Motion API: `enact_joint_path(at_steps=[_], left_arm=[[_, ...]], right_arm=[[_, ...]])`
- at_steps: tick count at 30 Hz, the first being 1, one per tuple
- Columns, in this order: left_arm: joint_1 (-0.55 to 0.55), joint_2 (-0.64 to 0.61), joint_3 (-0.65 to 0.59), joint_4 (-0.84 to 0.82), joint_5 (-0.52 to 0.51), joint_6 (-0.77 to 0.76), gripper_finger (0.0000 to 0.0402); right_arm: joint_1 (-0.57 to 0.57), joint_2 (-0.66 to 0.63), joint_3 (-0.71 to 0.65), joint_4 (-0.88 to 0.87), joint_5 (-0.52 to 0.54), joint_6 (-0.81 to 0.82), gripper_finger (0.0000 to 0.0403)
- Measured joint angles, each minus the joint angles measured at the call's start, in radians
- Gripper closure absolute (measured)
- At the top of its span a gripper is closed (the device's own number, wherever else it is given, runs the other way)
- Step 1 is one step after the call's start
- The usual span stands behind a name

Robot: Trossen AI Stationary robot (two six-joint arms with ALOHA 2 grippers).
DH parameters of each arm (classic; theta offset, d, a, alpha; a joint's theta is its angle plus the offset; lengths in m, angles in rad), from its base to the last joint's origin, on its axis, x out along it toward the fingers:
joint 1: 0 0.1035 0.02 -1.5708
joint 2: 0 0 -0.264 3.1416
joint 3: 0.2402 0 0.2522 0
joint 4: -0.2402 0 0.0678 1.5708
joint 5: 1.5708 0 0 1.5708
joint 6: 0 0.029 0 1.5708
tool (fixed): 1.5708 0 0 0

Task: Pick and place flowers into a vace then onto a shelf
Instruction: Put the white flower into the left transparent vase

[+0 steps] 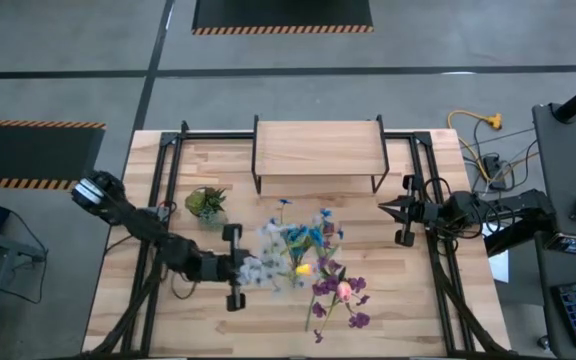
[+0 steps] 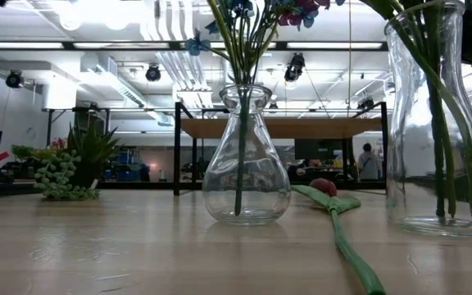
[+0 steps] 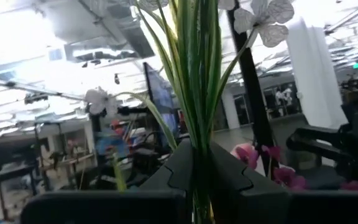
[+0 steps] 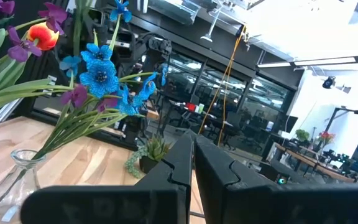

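My left gripper [image 1: 246, 268] is over the table's near left, shut on a bunch of pale white-lilac flowers [image 1: 264, 262]. Its fingers point toward the table's right, at the vases. A round glass vase [image 2: 246, 156] holds blue flowers [image 1: 303, 236]. A taller glass vase [image 2: 437, 123] holds purple flowers [image 1: 333, 292]. One pink-budded stem [image 2: 334, 215] lies flat on the table between the vases. The shelf [image 1: 318, 148] stands on its black legs at the far middle. At the table's right edge, my right gripper [image 1: 400, 211] is shut on nothing. My left gripper pinches several thin green stalks [image 3: 197, 134] together between its two fingers. The stalks stand upright across the fingertips and rise above them, fanning out to white blooms [image 3: 263, 18]. The fingers come from the table's left, tipped slightly upward. The stalks' cut ends are hidden behind the fingers.
A small green potted plant [image 1: 206, 203] stands left of the vases, far of my left gripper. Black frame rails [image 1: 168, 190] run along both sides of the table. Bare wood lies between the vases and the shelf.
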Motion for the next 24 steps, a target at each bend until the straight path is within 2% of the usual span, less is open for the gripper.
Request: enact_joint_path(at_steps=[4,13,24], left_arm=[[0.025,0.099,0.057,0.060,0.059,0.006,0.0389],[0.029,0.262,0.161,0.092,0.065,0.024,0.0389],[0.033,0.335,0.161,0.146,0.065,0.037,0.0389]], right_arm=[[0.000,0.000,0.000,0.000,0.000,0.000,0.0394],[0.000,0.000,0.000,-0.002,0.000,0.003,0.0394],[0.000,0.000,0.000,-0.004,0.000,0.003,0.0394]])
